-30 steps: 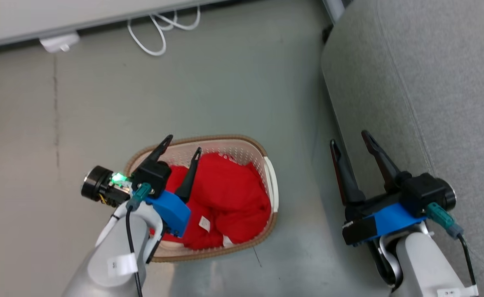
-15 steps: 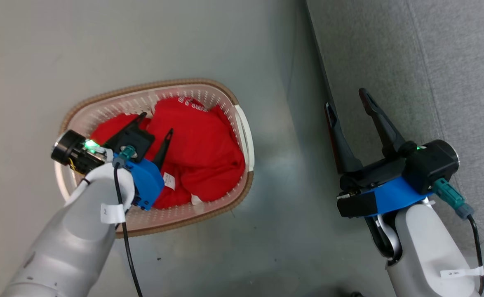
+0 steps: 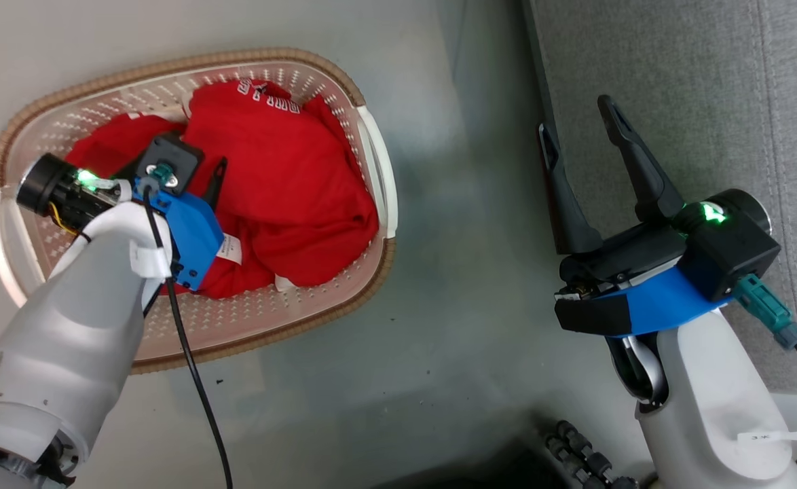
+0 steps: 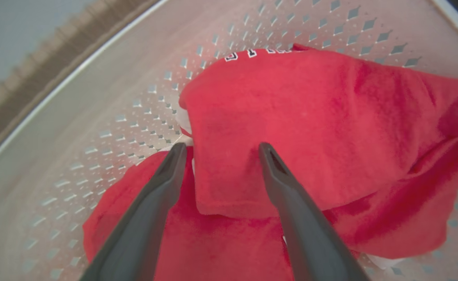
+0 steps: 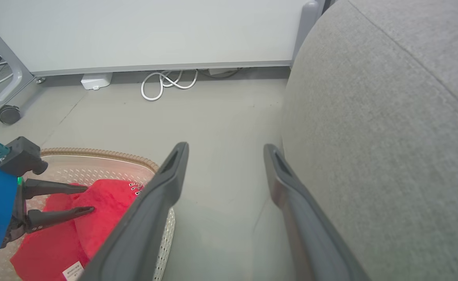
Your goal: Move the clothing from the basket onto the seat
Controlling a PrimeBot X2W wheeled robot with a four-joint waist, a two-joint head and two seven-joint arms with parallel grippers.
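Currently the bright-red fabric clothing (image 3: pixel 283 183) lies heaped in the cream perforated plastic basket (image 3: pixel 188 61), near the grey woven upholstered seat (image 3: pixel 677 81). Fingers of the left gripper (image 4: pixel 222 148) stand wide, straddling a fold of the top garment and clamping nothing. Those of the right gripper (image 3: pixel 575 117) stand wide and empty beside the seat's edge. Risk: a shallow pinch may slip off, or snag both garments and tip the basket. The heap's long axis follows the basket's length, with its lettered edge facing the far wall.

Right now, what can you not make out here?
Lettering on the clothing: left wrist view, cut by a fold.
Print on the tag: head view, too small.
Bottom of the basket: head view, mostly covered by clothing and left arm.
One finger of the left gripper: head view, behind its wrist housing.
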